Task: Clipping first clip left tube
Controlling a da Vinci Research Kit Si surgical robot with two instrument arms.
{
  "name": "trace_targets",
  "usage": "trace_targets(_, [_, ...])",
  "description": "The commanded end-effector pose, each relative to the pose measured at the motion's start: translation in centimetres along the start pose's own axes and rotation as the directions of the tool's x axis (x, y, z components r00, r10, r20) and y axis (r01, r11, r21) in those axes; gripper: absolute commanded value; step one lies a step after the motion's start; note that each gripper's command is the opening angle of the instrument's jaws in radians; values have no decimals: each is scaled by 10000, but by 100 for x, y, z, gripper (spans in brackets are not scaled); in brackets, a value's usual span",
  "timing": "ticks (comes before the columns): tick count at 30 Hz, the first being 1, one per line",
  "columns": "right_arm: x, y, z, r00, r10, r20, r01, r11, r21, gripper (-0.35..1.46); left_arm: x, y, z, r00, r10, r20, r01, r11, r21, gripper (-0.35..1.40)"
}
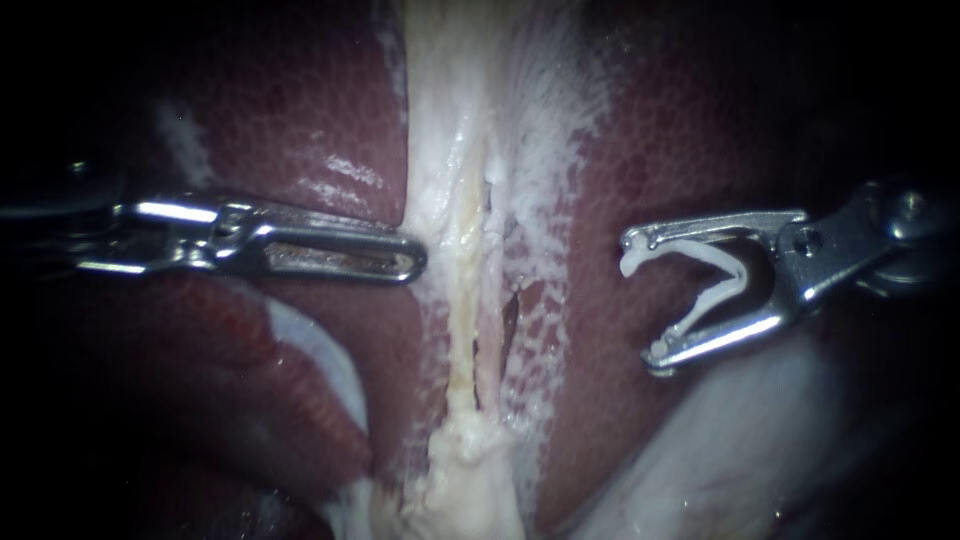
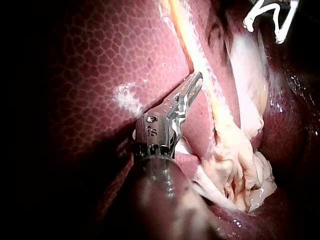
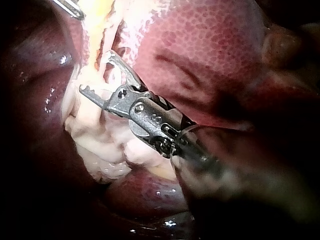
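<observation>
Two thin tubes run down the middle between the liver's lobes: the yellowish left tube (image 1: 460,300) and a pinker right tube (image 1: 490,335) close beside it. My left instrument (image 1: 412,262) lies level from the left, jaws shut and holding nothing, tip against the pale tissue just left of the left tube. My right instrument (image 1: 642,300) hangs well right of both tubes, its jaws spread wide with an open white clip (image 1: 712,268) seated between them, touching both. The right wrist view shows these jaws (image 3: 95,72) over pale tissue; the left wrist view has the left instrument (image 2: 196,80) beside the left tube (image 2: 200,60).
Dark red liver (image 1: 290,130) lies on both sides of the tubes. A lump of pale ragged tissue (image 1: 470,470) sits at the tubes' lower end. A smooth whitish bulge (image 1: 740,430) lies under the right instrument.
</observation>
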Motion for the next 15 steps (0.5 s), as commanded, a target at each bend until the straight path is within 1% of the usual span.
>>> trace_targets(1, [0, 0, 0, 10000, 0, 0, 0, 10000, -3, 60, 0, 0, -1, 10000, 0, -2, 0, 10000, 16, -35])
trace_targets(7, [-3, -2, 7, 10000, -29, 17, 29, 10000, -64, 60, -4, -4, -14, 10000, -26, -39, 26, 9999, 117, -35])
trace_targets(8, [-5, -3, 11, 9999, -106, 25, 106, 9999, -62, 60, -6, -5, -18, 10000, -36, -35, 36, 9999, 110, -35])
trace_targets(12, [-14, -8, 32, 9990, 451, 12, -451, 9987, 218, 60, -15, -13, -34, 9999, -92, -46, 92, 9999, 68, -35])
trace_targets(15, [-22, -12, 53, 9956, 936, 34, -937, 9949, 383, 60, -25, -24, -51, 9998, -162, 150, 161, 9998, 66, -35])
